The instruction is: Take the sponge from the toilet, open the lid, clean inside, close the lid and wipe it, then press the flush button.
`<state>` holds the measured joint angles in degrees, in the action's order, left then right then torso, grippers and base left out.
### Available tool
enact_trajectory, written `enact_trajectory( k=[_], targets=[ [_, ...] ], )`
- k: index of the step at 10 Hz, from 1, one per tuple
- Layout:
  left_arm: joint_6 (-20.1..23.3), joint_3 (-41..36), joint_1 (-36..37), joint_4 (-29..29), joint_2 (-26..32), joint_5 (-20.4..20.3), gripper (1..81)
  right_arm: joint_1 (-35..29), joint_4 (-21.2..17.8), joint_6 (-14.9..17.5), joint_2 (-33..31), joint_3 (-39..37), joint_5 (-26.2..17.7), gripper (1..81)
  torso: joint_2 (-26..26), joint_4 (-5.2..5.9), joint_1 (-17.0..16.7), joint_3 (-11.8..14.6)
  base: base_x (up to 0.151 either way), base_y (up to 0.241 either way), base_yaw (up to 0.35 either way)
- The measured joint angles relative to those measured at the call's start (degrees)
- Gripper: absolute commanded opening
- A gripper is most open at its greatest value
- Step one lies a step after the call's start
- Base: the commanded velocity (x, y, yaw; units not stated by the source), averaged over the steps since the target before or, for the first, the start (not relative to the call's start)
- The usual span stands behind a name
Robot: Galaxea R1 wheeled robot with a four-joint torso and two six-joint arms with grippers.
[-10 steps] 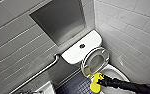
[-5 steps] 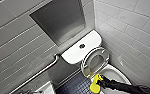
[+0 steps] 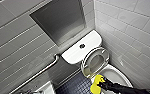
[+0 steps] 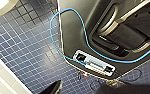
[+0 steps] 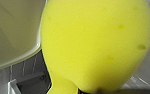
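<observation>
Here, the lid [image 3: 94, 61] stood raised; the right gripper [image 3: 101, 84] clasped the sponge [image 3: 95, 88] at the toilet [image 3: 117, 75] rim; closing, wiping and flushing remained.

A wall of broad grey rectangular tiles [image 3: 13, 50] with pale grout lines meets a lighter grey tiled side wall [image 3: 136, 30] in a corner. Set into the darker wall is a deep grey rectangular niche [image 3: 58, 20] (its inside smooth, untiled). Below it a slim brushed-metal grab rail [image 3: 38, 72] runs slantwise along the wall. The floor of small dark blue square mosaic tiles [image 4: 21, 55] is edged on one side by a pale tiled band [image 4: 1, 77].
</observation>
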<state>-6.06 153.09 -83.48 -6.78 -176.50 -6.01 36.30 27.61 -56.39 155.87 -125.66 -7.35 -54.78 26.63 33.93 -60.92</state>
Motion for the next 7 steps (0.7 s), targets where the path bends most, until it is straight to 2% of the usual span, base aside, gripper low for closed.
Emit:
enact_trajectory(
  k=[3, 5, 7],
  targets=[
    [0.0, 0.0, 0.1, 0.0, 0.0, 0.0, 81.1, 3.7, 4.4, -0.7, -9.9, 11.4, 0.0, 1.0, 0.0, 0.0, 0.0, 0.0, 0.0, 0.0, 0.0],
    [0.0, 0.0, 0.1, 0.0, 0.0, 0.0, 81.1, 6.9, 6.1, -1.4, -15.4, 14.7, 2.3, 1.0, 0.0, 0.0, 0.0, 0.0, 0.0, 0.0, 0.0],
    [0.0, 0.0, 0.1, 0.0, 0.0, 0.0, 81.1, 10.2, 7.0, -1.5, -18.3, 17.4, 4.5, 1.0, 0.0, 0.0, 0.0, 0.0, 0.0, 0.0, 0.0]
  ],
)
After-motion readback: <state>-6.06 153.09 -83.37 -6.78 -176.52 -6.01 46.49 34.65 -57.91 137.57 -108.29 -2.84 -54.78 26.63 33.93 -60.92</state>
